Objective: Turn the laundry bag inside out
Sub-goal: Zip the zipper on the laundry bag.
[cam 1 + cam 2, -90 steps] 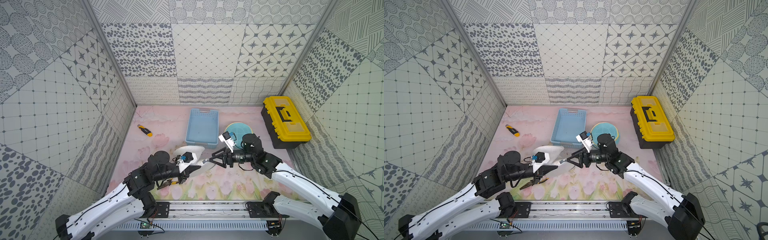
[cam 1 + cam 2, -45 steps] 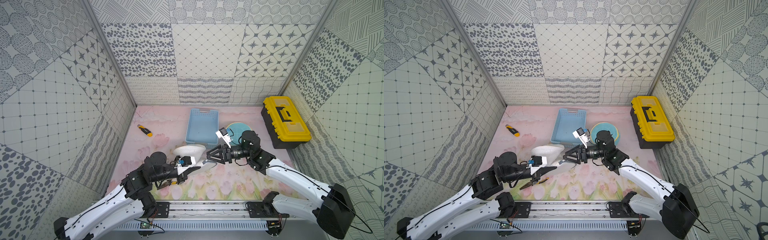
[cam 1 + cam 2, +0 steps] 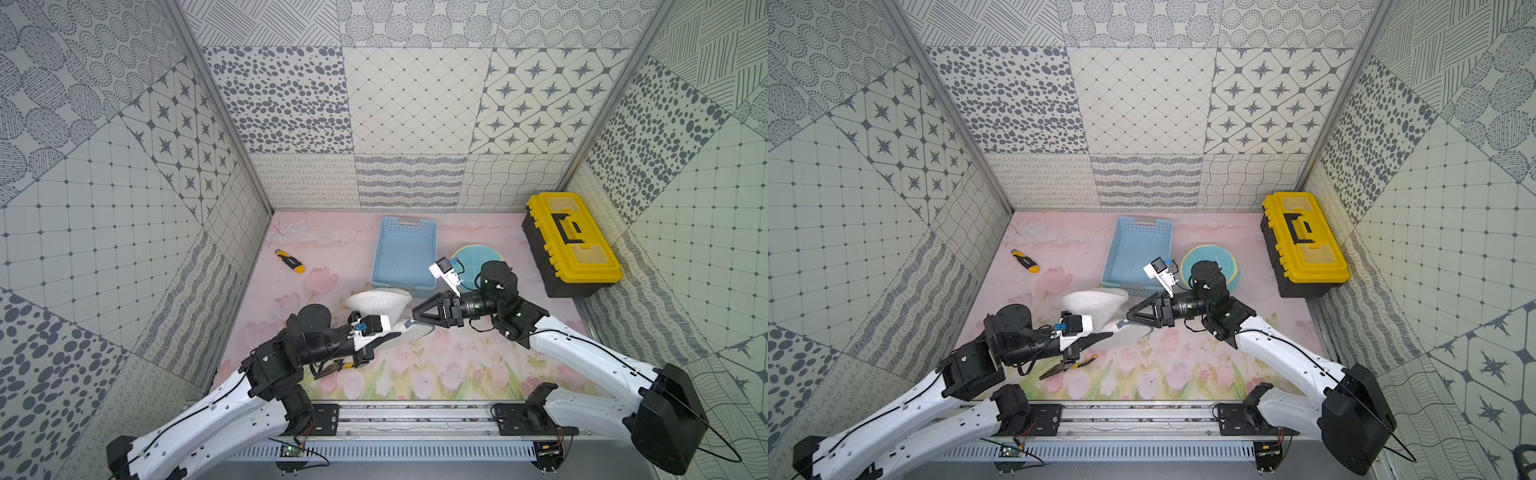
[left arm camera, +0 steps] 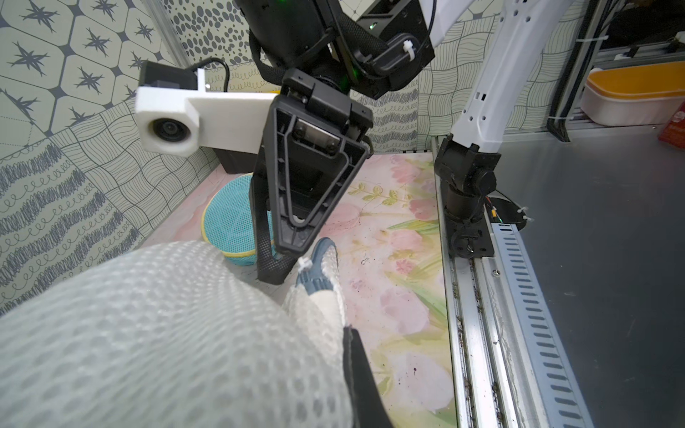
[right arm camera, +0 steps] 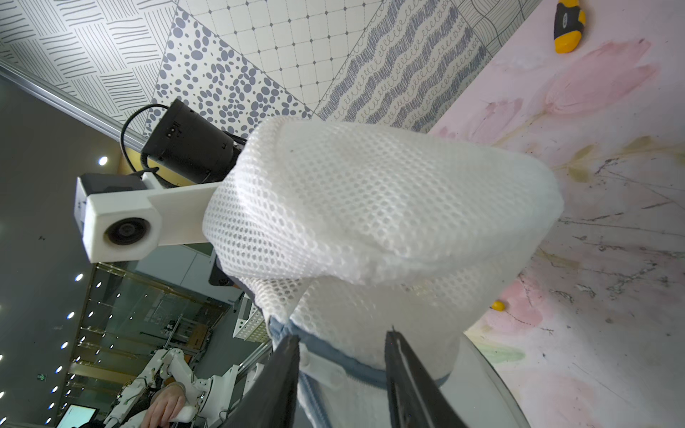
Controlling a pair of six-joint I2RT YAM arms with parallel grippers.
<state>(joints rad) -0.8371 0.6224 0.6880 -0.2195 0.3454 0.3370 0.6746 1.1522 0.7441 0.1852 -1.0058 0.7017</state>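
The laundry bag (image 3: 379, 302) is white mesh with a blue-grey zipper hem, and it hangs puffed up above the mat in both top views (image 3: 1096, 305). My left gripper (image 3: 395, 333) is shut on its lower edge. In the left wrist view the mesh (image 4: 166, 333) covers the lower left. My right gripper (image 3: 415, 318) meets the bag from the right. In the right wrist view its jaws (image 5: 341, 355) stand apart on either side of the blue hem (image 5: 344, 365) and the white zipper pull. The cloth lies between them.
A blue basket (image 3: 405, 253) stands behind the bag, and a teal round mesh pouch (image 3: 471, 266) sits under my right wrist. A yellow toolbox (image 3: 571, 245) is at the right wall and a yellow-black knife (image 3: 289, 261) at the left. Pliers (image 3: 1067, 368) lie under my left arm.
My right gripper has moved left up to the bag's hem and its jaws have narrowed. My left gripper has kept its hold and shifted slightly left with the bag.
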